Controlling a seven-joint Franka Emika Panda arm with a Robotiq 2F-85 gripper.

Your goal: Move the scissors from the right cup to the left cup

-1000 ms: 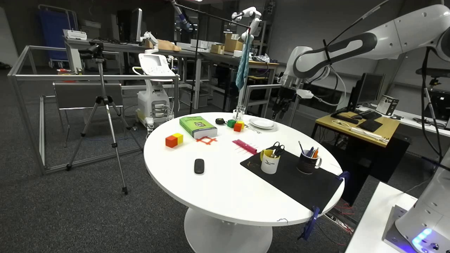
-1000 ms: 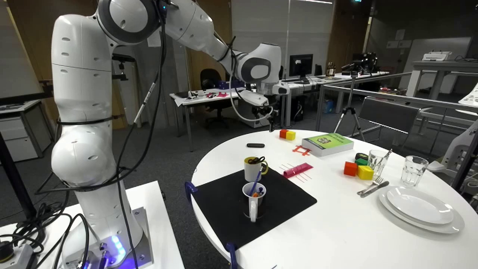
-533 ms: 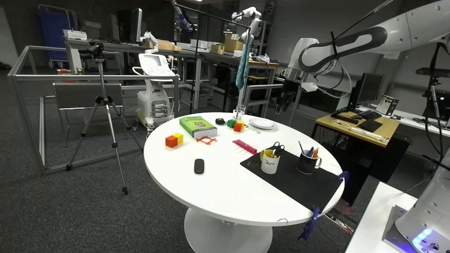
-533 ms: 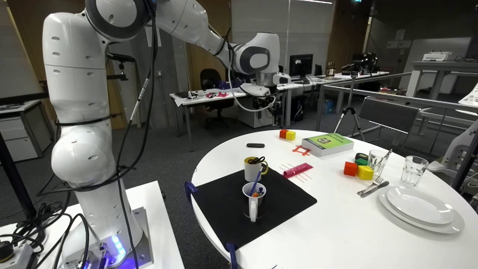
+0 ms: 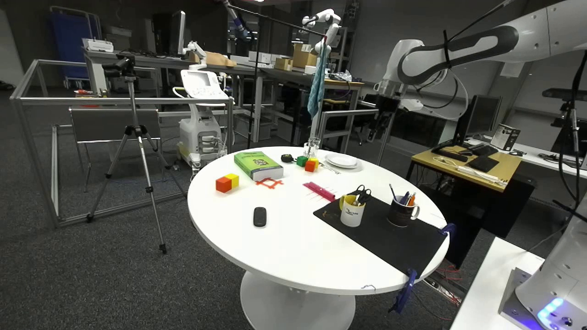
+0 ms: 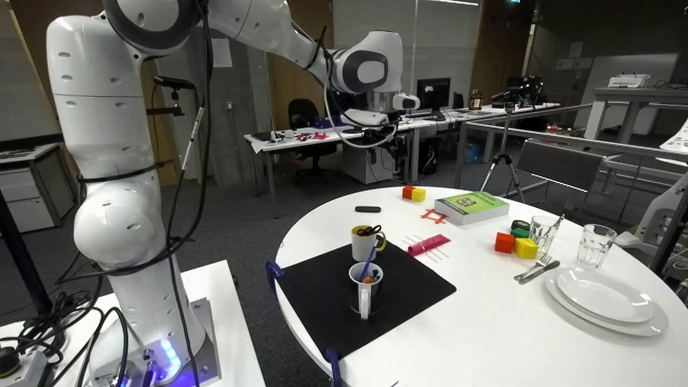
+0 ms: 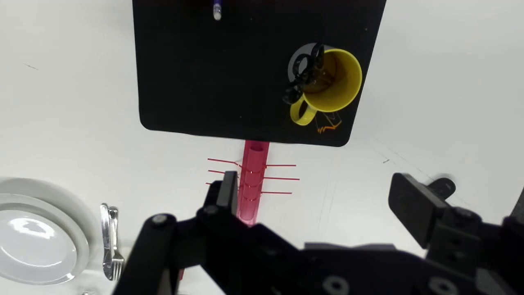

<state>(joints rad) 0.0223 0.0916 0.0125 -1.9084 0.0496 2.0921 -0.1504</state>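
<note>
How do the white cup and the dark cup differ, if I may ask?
Colour: the white cup is pale outside and yellow inside; the dark cup is mostly black outside and pale inside.
Contents: the white cup holds black-handled scissors; the dark cup holds a blue pencil and other slim items.
Handles: in an exterior view, the white cup's yellow handle points left, the dark cup's white handle right.
Shared: both stand upright on the black mat.

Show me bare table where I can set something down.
Bare table lies between the mat and the plates, and between the mat and the black device. Crowded: glasses, blocks and cutlery near the plates; on the mat, the pale cup with scissors sticking out and the dark cup.
</note>
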